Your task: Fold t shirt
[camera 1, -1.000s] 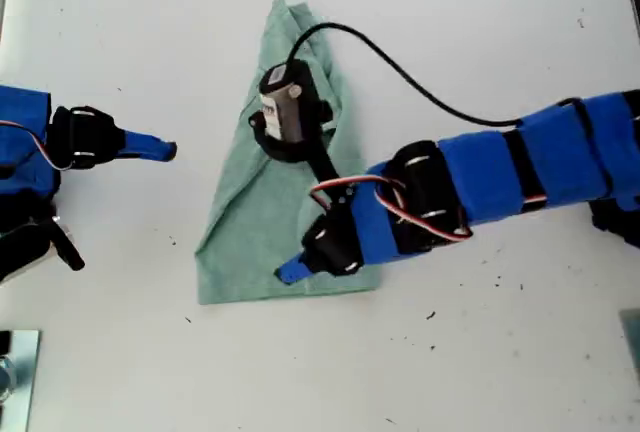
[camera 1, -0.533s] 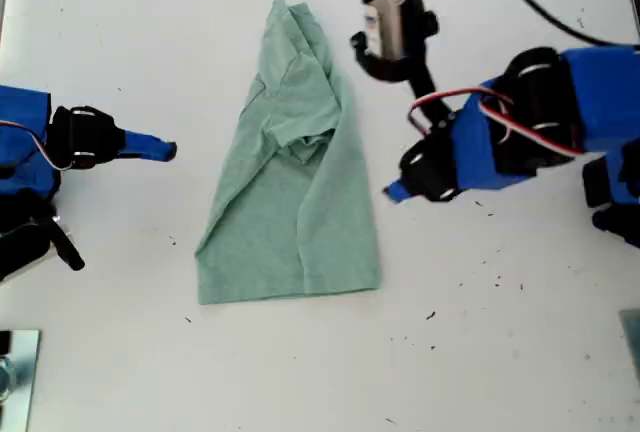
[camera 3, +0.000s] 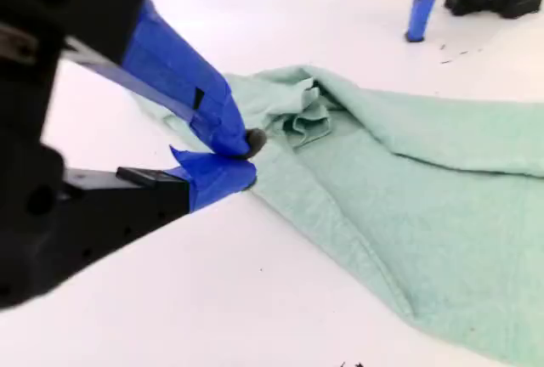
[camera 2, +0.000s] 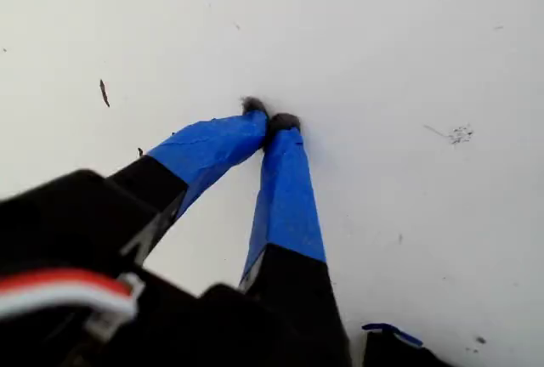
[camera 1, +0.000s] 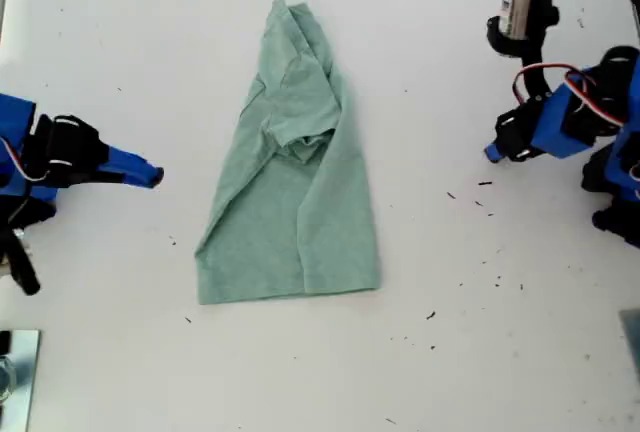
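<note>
Across the white surface (camera 1: 480,352) the t shirt (camera 1: 290,202) lies folded lengthwise, cross folds seemingly left; my first end effector (camera 2: 269,117) and my second end effector (camera 3: 248,156) sit pinched, empty.

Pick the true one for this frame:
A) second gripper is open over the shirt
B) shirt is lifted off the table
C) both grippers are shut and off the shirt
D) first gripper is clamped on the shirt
C: my first gripper has its tips together over bare table, my second gripper is shut beside the t shirt, which lies flat.
</note>
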`<state>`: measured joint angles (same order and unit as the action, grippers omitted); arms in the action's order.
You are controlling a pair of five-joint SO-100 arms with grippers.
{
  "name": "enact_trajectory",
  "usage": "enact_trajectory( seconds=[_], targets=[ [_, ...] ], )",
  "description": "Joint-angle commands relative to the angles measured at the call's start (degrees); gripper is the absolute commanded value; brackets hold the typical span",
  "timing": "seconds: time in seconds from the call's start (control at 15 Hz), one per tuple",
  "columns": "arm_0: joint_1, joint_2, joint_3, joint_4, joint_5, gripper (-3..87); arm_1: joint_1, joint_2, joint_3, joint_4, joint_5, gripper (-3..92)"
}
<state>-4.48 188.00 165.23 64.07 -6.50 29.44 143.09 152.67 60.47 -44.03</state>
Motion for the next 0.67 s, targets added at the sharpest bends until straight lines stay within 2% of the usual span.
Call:
enact_trajectory(
  seconds=[0.0, 0.13, 0.33, 0.4, 0.47, 0.53, 0.6],
  targets=[
    [2.72, -22.24, -24.87, 9.84, -1.41, -0.2, 2.55, -1.05, 1.76, -4.75, -2.02, 2.5],
    [5.19, -42.45, -49.04, 25.49, -1.85, -0.2, 3.08, -3.60, 3.43, -8.17, -2.29, 2.5],
    [10.20, -63.46, -67.50, 27.33, -0.35, -0.2, 2.99, -7.82, 2.81, -10.81, -2.37, 2.5],
    [10.63, -67.76, -69.43, 27.33, 0.26, 4.8, 3.25, -7.91, 2.81, -10.99, -2.46, 2.5],
    [10.72, -70.05, -70.58, 27.33, 1.05, 16.5, 3.34, -7.91, 2.81, -11.16, -2.64, 2.5],
    [10.72, -70.49, -71.10, 27.33, 1.14, 22.5, 3.43, -7.91, 2.99, -11.16, -2.64, 2.5],
    [10.37, -70.22, -71.28, 27.33, 1.49, 24.0, 3.43, -7.91, 3.08, -11.16, -2.64, 2.5]
  ],
)
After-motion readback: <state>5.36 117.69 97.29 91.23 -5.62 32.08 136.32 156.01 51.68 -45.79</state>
